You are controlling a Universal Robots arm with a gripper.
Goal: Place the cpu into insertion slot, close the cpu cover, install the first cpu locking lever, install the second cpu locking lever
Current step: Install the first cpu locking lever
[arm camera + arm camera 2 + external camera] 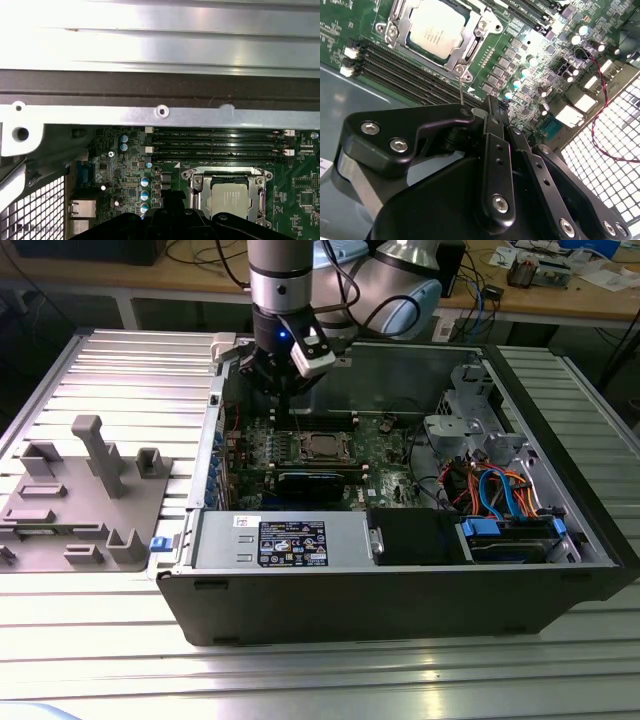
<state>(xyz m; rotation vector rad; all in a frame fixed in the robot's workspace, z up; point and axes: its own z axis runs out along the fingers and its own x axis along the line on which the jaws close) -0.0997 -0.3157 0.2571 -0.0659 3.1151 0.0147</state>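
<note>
Second wrist view: cpu (434, 27) seated in socket, cpu cover (471, 47) shut over it. Gripper (476, 112) pressed together, seemingly pinching thin locking lever (461, 95) at the cover's corner, a hold suited to levering.

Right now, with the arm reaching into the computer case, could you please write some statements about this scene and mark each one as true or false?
1. The cpu sits in its socket on the motherboard. True.
2. The cpu cover stands upright, swung open. False: it lies flat around the cpu.
3. The gripper hangs over the grey fixture. False: it is over the motherboard, close to the socket.
4. Long black memory slots run beside the socket. True.
5. A panel closes the computer case. False: it is open, its inside in view.
</note>
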